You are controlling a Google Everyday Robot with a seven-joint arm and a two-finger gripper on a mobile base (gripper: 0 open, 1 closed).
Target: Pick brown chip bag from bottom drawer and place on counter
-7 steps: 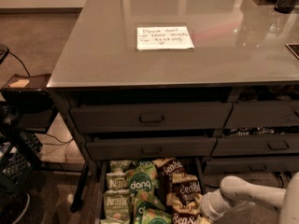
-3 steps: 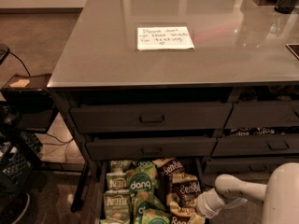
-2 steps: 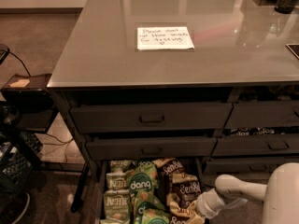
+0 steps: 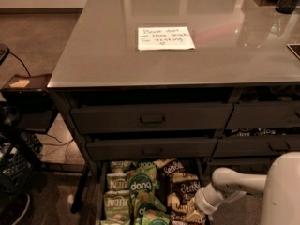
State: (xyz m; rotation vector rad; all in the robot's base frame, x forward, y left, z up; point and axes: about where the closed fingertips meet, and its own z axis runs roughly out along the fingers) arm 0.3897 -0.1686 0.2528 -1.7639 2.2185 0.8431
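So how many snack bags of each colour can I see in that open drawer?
Brown bags: 3
Green "dang" bags: 3
Pale "Kettle" bags: 3
Total: 9 in view, roughly, since they overlap.
The claw sits low among the brown bags at the right of the drawer.

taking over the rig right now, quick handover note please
The gripper is low in the open bottom drawer, on its right side, at the brown chip bags. Whether it holds one is unconfirmed.
The green bags lie to their left.
The counter has a paper note but no chip bag.
Done: drawer open, arm inside.
Left: secure one brown bag, lift it, set it on the counter.
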